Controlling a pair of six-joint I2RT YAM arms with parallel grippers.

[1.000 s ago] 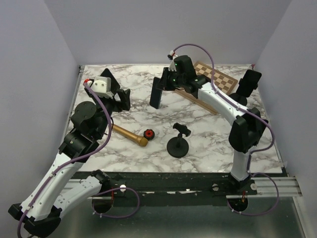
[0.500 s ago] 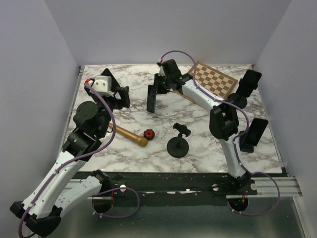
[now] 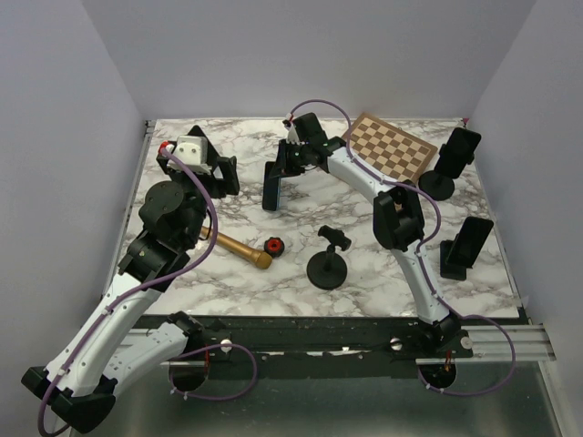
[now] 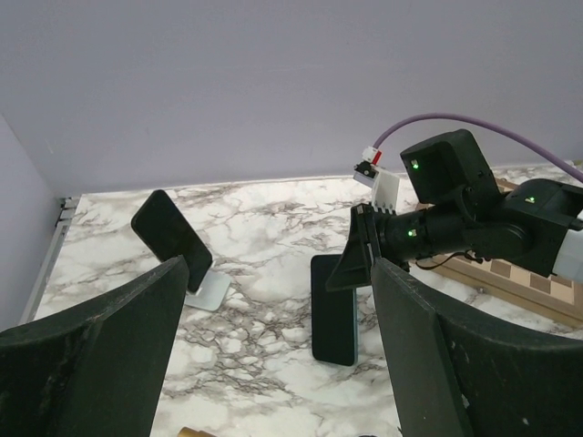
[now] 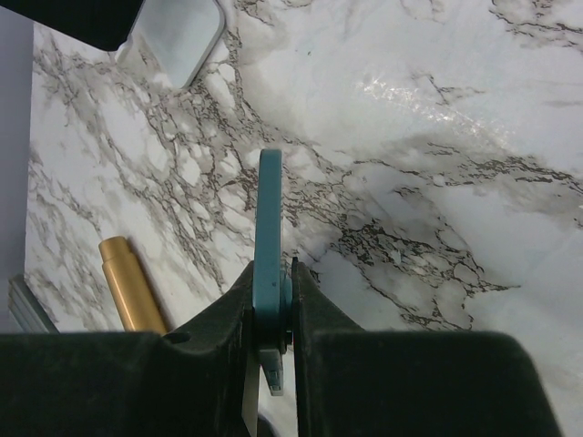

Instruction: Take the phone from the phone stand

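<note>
The right tool (image 5: 273, 296) is pinching the teal-edged phone (image 5: 269, 209) by its upper end, holding it upright toward the back of the marble surface (image 3: 364, 291), its lower end coming close to the marble; whether they are touching I cannot tell. The black phone stand (image 3: 327, 259) is sitting well apart from the phone, nearer the arms' bases. The left tool (image 4: 278, 269) is hovering with its fingers spread wide.

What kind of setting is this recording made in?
Probably a robot lab test booth: a marble-pattern table boxed in by plain walls, a left arm and a right arm bolted to a metal rail, the right hand gripping a phone, and props like a chessboard.
</note>
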